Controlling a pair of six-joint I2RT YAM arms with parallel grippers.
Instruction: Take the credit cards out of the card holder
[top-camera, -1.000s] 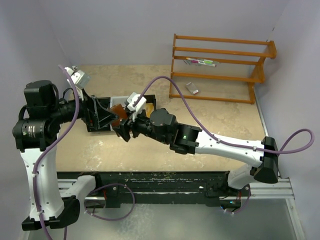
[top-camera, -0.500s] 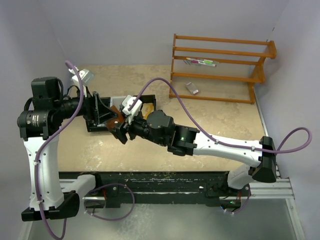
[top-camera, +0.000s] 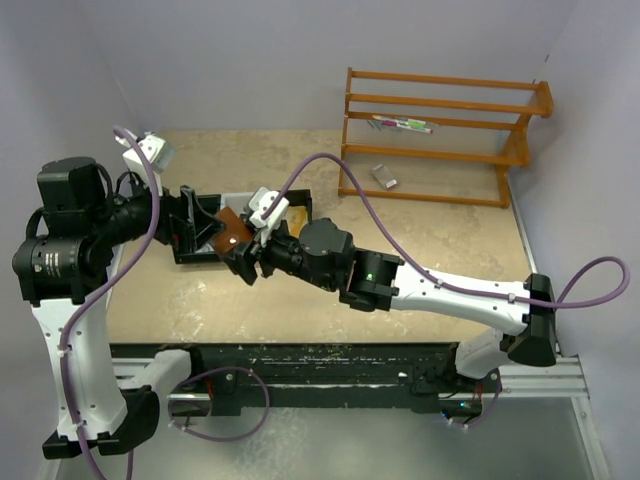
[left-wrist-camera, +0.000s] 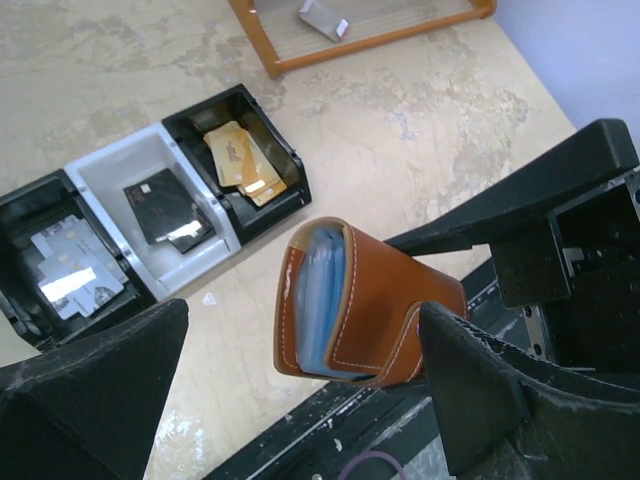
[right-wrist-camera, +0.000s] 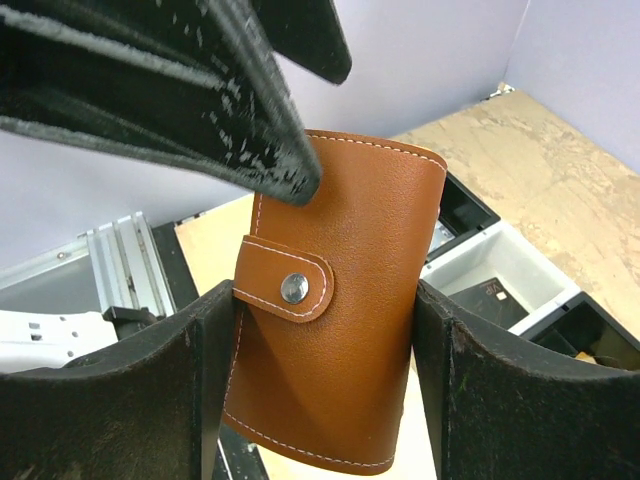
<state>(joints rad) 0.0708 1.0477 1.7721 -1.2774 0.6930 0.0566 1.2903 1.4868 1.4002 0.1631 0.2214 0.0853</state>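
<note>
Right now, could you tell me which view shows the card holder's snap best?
Right wrist: the snap faces it, close. Left wrist shows only the card holder end-on; the top view, a tiny brown patch.

The bench (top-camera: 430, 255) has a mottled beige top, worn in pale patches. Plain lilac-grey walls close it in on three sides: the left wall (top-camera: 50, 90), the far wall (top-camera: 250, 60) and the right wall (top-camera: 595, 150). At the far right of the bench stands an orange wooden rack (top-camera: 445, 81) with slatted shelves; a few pens (top-camera: 402, 124) lie on an upper shelf and a small grey piece (top-camera: 384, 177) on the lowest. A dark rail (top-camera: 330, 358) runs along the near edge, with an aluminium frame (top-camera: 575, 375) at its right end. The light is soft and even, and shadows are faint.
</note>
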